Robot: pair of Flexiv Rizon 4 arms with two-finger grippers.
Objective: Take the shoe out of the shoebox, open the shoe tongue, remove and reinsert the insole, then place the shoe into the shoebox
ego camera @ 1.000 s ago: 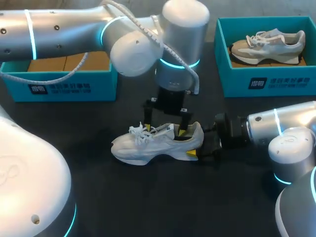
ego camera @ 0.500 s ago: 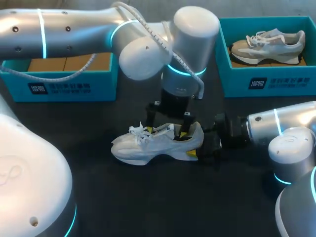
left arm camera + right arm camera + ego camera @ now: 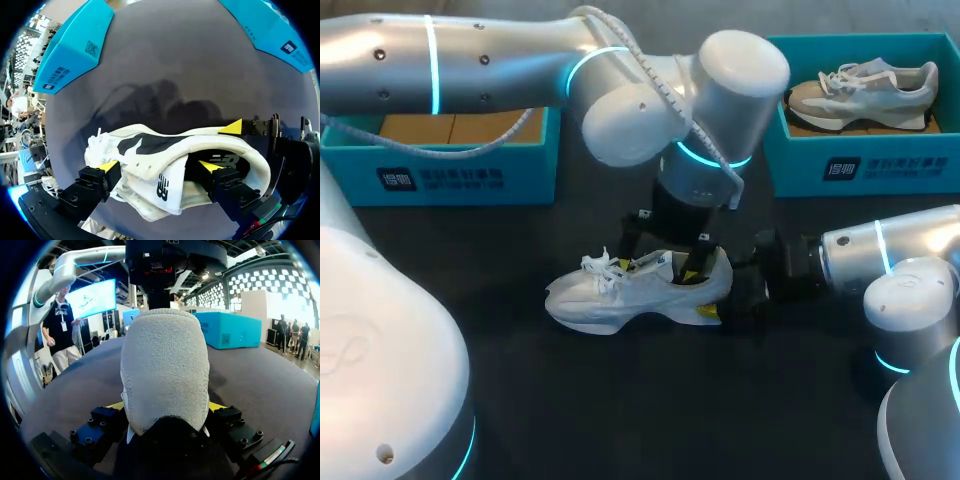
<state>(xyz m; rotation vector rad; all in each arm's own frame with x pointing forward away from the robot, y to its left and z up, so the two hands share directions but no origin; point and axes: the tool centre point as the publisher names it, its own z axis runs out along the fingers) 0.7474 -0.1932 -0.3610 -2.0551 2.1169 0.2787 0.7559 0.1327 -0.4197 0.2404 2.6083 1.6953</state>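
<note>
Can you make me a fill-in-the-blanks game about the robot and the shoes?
1. The white shoe lies on the black ____.
2. The right gripper has its jaws shut on the white shoe's ____.
3. One yellow tip of the left gripper pokes ____ the white shoe's opening, and the other tip is outside.
4. The other shoe sits in a blue ____.

Missing words: table; heel; inside; box.
</note>
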